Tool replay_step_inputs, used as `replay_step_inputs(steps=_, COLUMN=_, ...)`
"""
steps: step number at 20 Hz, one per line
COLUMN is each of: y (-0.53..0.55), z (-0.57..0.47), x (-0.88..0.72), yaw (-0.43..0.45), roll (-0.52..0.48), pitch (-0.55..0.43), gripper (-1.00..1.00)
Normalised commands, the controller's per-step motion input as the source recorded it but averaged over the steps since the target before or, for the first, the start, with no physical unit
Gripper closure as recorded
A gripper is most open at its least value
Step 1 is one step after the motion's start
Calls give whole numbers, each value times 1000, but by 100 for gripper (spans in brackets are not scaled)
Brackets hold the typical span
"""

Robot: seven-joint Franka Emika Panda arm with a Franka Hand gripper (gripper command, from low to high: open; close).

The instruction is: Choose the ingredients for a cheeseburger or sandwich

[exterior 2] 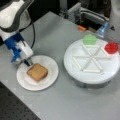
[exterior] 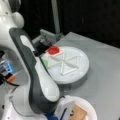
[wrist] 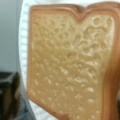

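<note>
1. Wrist view: filled almost wholly by a tan toast square (wrist: 72, 62), crust along the top and right edges, lying on the white plate (wrist: 23, 37); dark blurred part of the gripper at lower left.
2. Seen in both front views: toast square (exterior 2: 37, 72) flat near the middle of the white plate (exterior 2: 50, 75); whether more pieces lie under it cannot be told. Same toast (exterior: 78, 113) partly hidden by the arm at a front view's bottom, on the plate (exterior: 91, 106).
3. Gripper (exterior 2: 25, 62) low at the plate's left rim, just beside the toast's left corner; touching or apart cannot be told. Fingers partly spread; nothing seen pinched.
4. Gripper (exterior: 63, 108) also visible at a front view's bottom, white body with blue parts, beside the toast.
5. Round white divided tray (exterior 2: 75, 53) to a front view's right of the plate, well apart from it, wedge compartments marked by raised ribs.
6. Green leaf piece (exterior 2: 89, 39) on the tray's far rim; red disc (exterior 2: 111, 47) on its far right rim.
7. Same tray (exterior: 82, 56) with red disc (exterior: 53, 50) and green leaf piece (exterior: 45, 62) near the arm, leaf mostly hidden.
8. Grey table (exterior 2: 50, 32) beneath all.
</note>
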Motion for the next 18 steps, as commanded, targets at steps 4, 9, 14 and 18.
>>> replay_step_inputs(steps=4, y=270, z=18, x=-359, yaw=-160, roll=-152, pitch=-251, gripper=-100)
replay_step_inputs(steps=9, y=259, z=42, x=-365, yaw=-148, roll=-149, pitch=-218, gripper=-100)
replay_step_inputs(steps=14, y=316, z=173, x=-372, yaw=-175, roll=-232, pitch=-104, gripper=-100)
replay_step_inputs(steps=18, y=449, z=446, x=-384, yaw=-236, roll=-397, pitch=71, gripper=-100)
